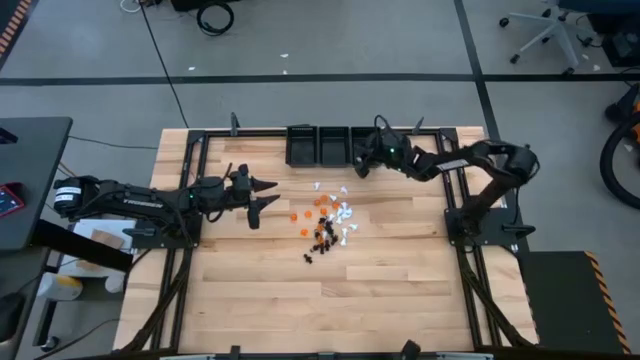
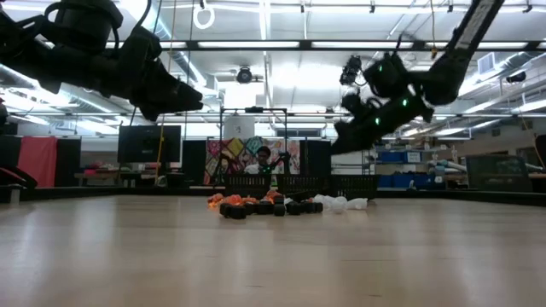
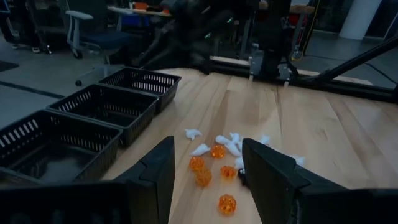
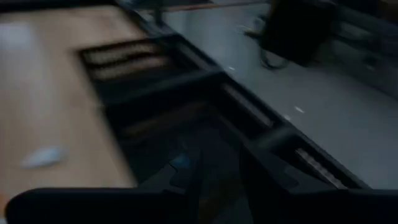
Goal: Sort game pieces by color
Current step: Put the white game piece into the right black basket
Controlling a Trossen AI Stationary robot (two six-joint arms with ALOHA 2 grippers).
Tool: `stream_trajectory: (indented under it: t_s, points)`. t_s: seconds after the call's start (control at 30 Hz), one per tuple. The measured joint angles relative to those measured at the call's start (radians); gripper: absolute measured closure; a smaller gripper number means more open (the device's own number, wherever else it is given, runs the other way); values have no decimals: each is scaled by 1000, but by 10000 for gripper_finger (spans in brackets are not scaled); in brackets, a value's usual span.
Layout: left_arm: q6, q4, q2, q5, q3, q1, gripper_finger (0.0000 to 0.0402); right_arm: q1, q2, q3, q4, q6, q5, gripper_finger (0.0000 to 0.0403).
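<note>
The game pieces [image 1: 325, 220] lie in a loose pile on the middle of the wooden table: orange, white and black bits, also seen in the low view [image 2: 281, 205] and the left wrist view [image 3: 217, 155]. My left gripper [image 1: 272, 194] hovers open just left of the pile, above the table, its fingers pointing at the pieces [image 3: 207, 148]. My right gripper [image 1: 360, 162] hangs over the rightmost of three black bins [image 1: 318, 146] at the far edge. In its blurred wrist view its fingers [image 4: 221, 174] stand a little apart, and I see nothing between them.
The three black mesh bins [image 3: 93, 112] stand side by side at the table's far edge. A black metal frame [image 1: 455, 200] borders the table. Bare wood lies on the near side of the pile [image 1: 330, 300].
</note>
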Motion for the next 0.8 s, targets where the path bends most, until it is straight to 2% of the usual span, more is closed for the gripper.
stream_trajectory:
  t_s: [0.1, 0.2, 0.43, 0.63, 0.8]
  points:
    - [2, -3, 0, 0, 0, 0, 235, 81, -58, -7, -62, 7, -7, 293]
    - [10, -3, 0, 0, 0, 0, 235, 183, -64, -41, -59, 33, -8, 292]
    - [5, 0, 0, 0, 0, 0, 235, 343, 3, -117, 29, 122, 57, 282]
    - [4, 2, 0, 0, 0, 0, 235, 396, 106, -158, 111, 188, 7, 232]
    - [4, 7, 0, 0, 0, 0, 235, 416, 180, -217, 290, 177, 18, 187]
